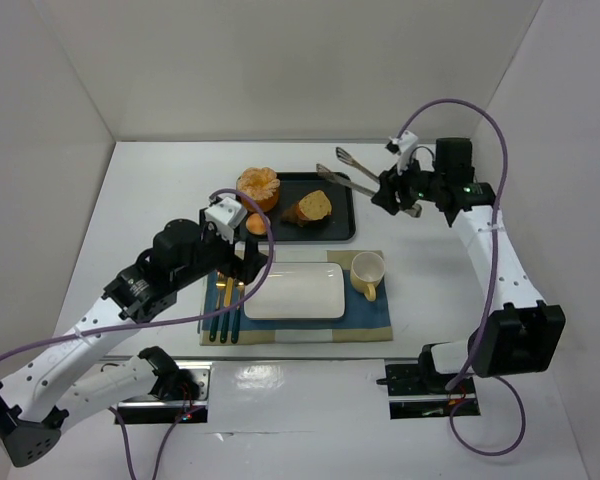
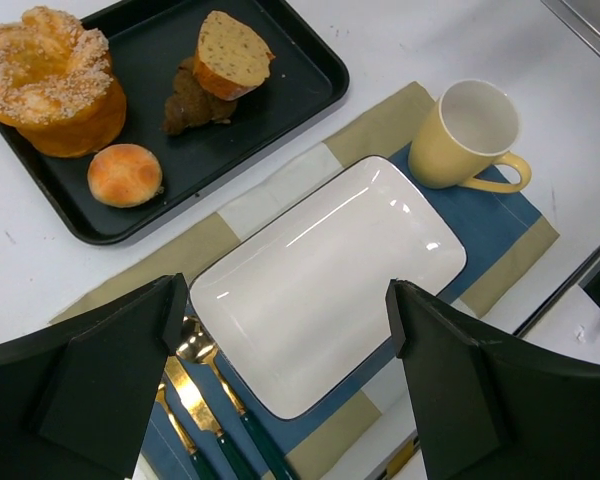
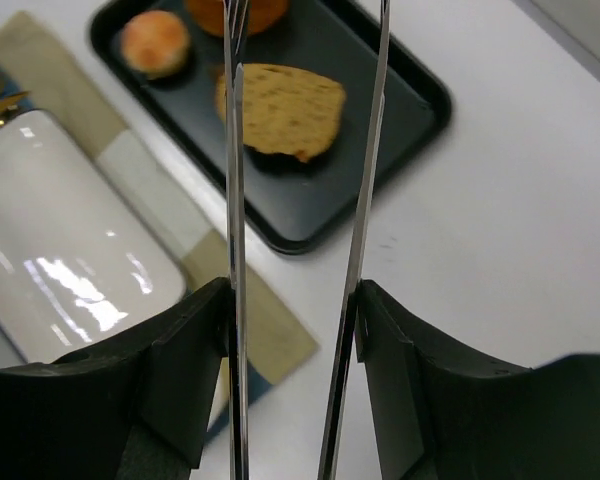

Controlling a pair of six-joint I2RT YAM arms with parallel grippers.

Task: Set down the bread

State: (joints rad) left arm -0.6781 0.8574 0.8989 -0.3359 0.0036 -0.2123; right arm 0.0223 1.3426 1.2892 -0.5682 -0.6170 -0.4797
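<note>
The bread (image 1: 254,223) is a small round golden bun at the near left of the black tray (image 1: 332,187). It also shows in the left wrist view (image 2: 125,175) and the right wrist view (image 3: 155,42). My left gripper (image 1: 242,262) is open and empty, hovering over the left end of the white plate (image 2: 330,270), near the bread but apart from it. My right gripper (image 1: 392,192) is part open with metal tongs (image 1: 352,172) between its fingers, held above the tray's right edge. The tongs' arms (image 3: 232,200) stand apart and point toward the tray.
A large ridged orange bun (image 1: 258,187) and a brown bread slice (image 1: 310,209) share the tray. The white plate (image 1: 295,292) and a yellow cup (image 1: 367,272) sit on a blue and tan placemat (image 1: 370,320). Gold cutlery (image 1: 223,312) lies left of the plate. White walls enclose the table.
</note>
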